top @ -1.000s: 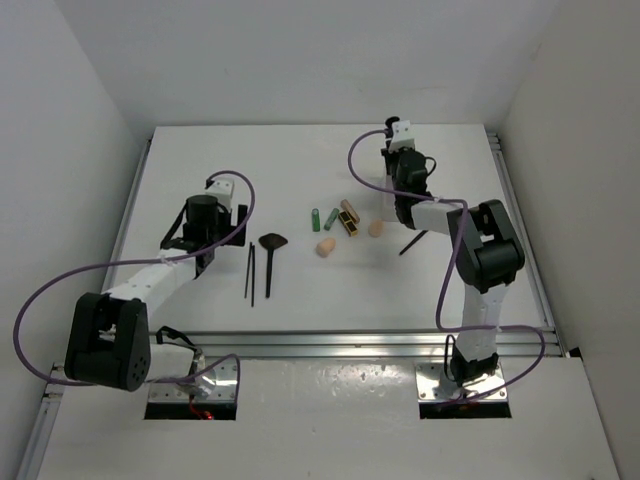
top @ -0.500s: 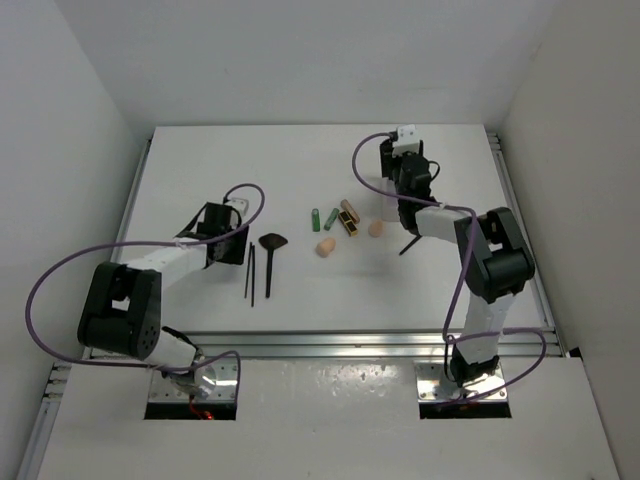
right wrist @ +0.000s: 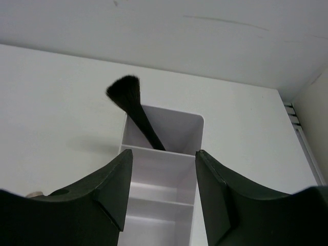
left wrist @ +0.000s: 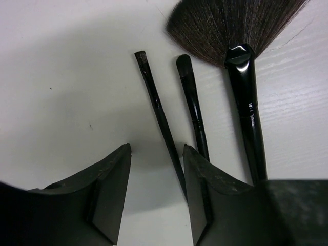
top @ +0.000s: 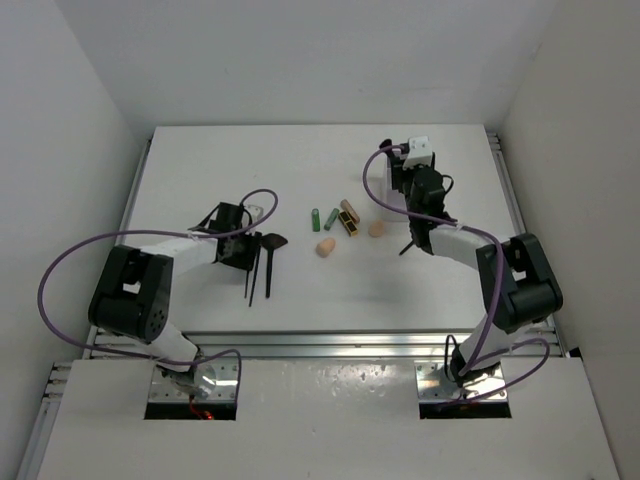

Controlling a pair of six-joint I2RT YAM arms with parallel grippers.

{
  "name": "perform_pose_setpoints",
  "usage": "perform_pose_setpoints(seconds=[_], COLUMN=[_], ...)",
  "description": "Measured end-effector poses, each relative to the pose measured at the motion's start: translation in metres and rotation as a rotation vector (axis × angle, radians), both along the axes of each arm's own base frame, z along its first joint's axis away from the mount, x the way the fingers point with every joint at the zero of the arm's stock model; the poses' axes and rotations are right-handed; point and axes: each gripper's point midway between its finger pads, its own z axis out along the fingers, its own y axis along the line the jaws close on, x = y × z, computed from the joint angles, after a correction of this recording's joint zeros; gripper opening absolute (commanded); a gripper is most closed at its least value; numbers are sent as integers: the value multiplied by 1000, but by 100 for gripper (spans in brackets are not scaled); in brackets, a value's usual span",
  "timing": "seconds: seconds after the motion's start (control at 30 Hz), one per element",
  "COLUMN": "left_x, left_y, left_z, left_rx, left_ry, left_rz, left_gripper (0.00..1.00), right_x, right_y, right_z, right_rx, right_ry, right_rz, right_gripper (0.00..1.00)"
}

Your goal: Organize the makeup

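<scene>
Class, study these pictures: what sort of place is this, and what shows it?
Probably a robot lab cell: a white table enclosed by plain white panels, a left arm and right arm mounted by an aluminium rail, makeup laid out between them.

The left hand [top: 238, 252] sits low on the white counter [top: 200, 160] at about 9 o'clock, right beside two thin black sticks [top: 251, 278] and a black fan brush [top: 271, 255]. These lie side by side, handles toward 6 o'clock. Near the centre lie two green tubes [top: 322, 218], a tan tube [top: 347, 207] and a black-gold tube [top: 348, 223]. A peach sponge [top: 325, 247] lies at their 6 o'clock and a second peach sponge [top: 376, 229] at 3. The right hand [top: 402, 178] is at 1 o'clock by a white box [top: 383, 205] — barely distinct from the counter. Another black brush [top: 409, 243] lies beside the right forearm.
</scene>
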Motion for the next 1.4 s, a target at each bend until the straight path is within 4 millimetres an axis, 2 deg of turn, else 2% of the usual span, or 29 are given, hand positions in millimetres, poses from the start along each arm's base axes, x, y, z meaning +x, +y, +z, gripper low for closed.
perform_pose_setpoints(seconds=[0.03, 0.17, 0.2, 0.37, 0.5, 0.73, 0.87, 0.93, 1.0, 1.07, 1.2, 1.27, 1.33, 1.4], left_x=[1, 2, 3, 15, 22, 25, 30, 38, 61, 95, 172, 198, 213, 221], left_y=[0, 1, 1, 1, 0, 6, 23, 33, 38, 39, 18, -12, -55, -104], left_z=[0, -1, -1, -1, -1, 0, 4, 14, 37, 77, 195, 259, 313, 348], left_rx=[0, 9, 11, 22, 23, 20, 31, 52, 69, 72, 43, -5, -77, -158], left_ry=[-2, 0, 0, 4, 1, -2, 4, -10, -70, -180, -541, -747, -929, -1067], left_rz=[0, 0, 3, 13, 23, 55, 106, 127, 137, 137, 101, 49, -28, -108], left_gripper=[50, 37, 37, 22, 0, 0, 0, 0, 0, 0, 0, 0, 0, 0], right_x=[-3, -12, -14, -19, -23, -31, -36, -39, -43, -46, -58, -68, -77, -85], right_y=[-2, -8, -9, -15, -17, -21, -26, -28, -36, -49, -68, -69, -71, -72], right_z=[-4, -9, -8, 4, 13, 19, 21, 18, 12, 6, -5, -14, -24, -32], right_rx=[-6, -27, -30, -39, -47, -47, -34, -4, 33, 69, 114, 129, 139, 148], right_ry=[10, 26, 24, -1, -20, -33, -23, 1, 49, 89, 137, 168, 207, 243], right_rz=[-6, -19, -22, -42, -46, -55, -71, -75, -90, -109, -130, -118, -110, -109], right_gripper=[53, 53, 53, 53, 53, 53, 53, 53, 51, 50, 50, 50, 50, 49])
